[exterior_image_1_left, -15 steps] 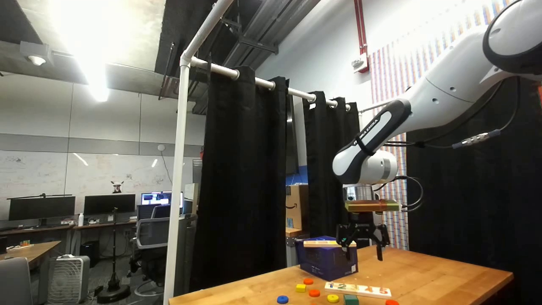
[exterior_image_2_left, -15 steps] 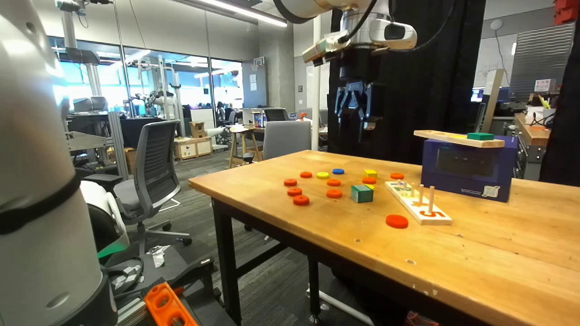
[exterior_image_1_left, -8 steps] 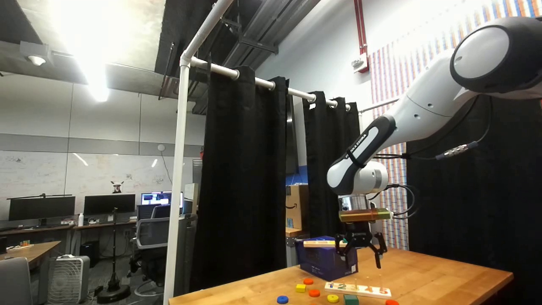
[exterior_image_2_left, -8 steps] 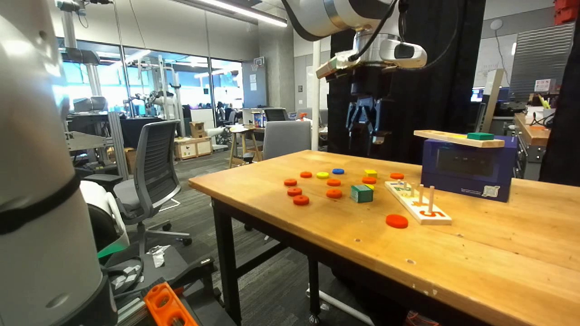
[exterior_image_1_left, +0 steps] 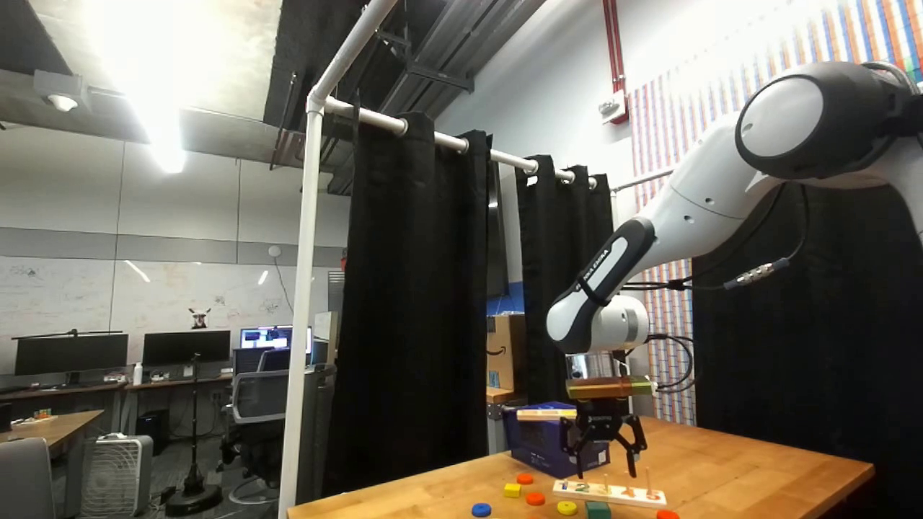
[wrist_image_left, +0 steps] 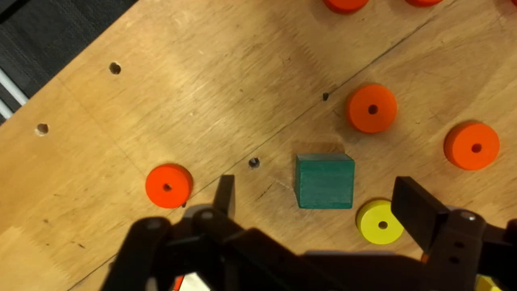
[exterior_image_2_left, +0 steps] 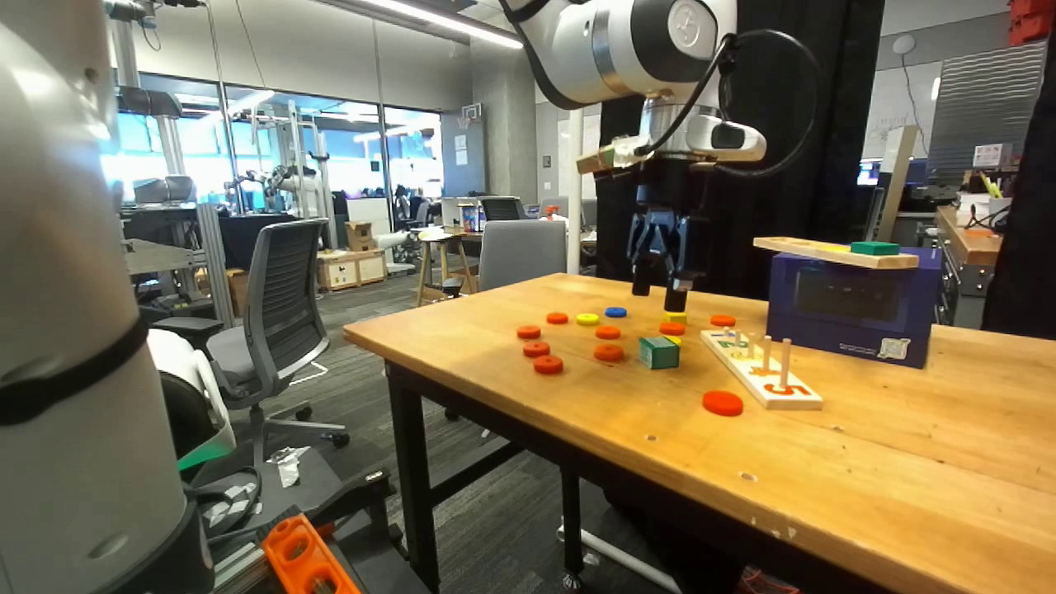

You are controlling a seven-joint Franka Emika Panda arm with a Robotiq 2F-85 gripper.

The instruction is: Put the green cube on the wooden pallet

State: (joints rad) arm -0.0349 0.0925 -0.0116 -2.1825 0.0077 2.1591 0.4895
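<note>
Plainly, in both exterior views my fingers [exterior_image_2_left: 676, 299] hang parted above the table [exterior_image_2_left: 462, 330], the green cube [exterior_image_2_left: 658, 353] resting on it, lower than their tips. In the wrist view, the cube shows between my spread fingertips [wrist_image_left: 416, 210], well apart from both.

EMIKA was readable on the arm [exterior_image_1_left: 710, 182], FRANKA ahead of it, with a black strap [exterior_image_1_left: 591, 292] crowding the first letters. The peg board [exterior_image_1_left: 618, 493] had 1 2 3 4 5 in different colors, and that red 5 [exterior_image_2_left: 790, 391] popped in both exterior views. A cardboard box [exterior_image_1_left: 505, 339] had the Amazon smile arrow [exterior_image_1_left: 496, 352] on it. Couldn't make out the fine print [exterior_image_2_left: 858, 344] on the blue box [exterior_image_2_left: 833, 332] or the square code label [exterior_image_2_left: 894, 350] just beside it. Tiny lettering on the gripper [exterior_image_1_left: 606, 473] was too blurry, and the whiteboard [exterior_image_1_left: 72, 310] scribbles were too faint.
</note>
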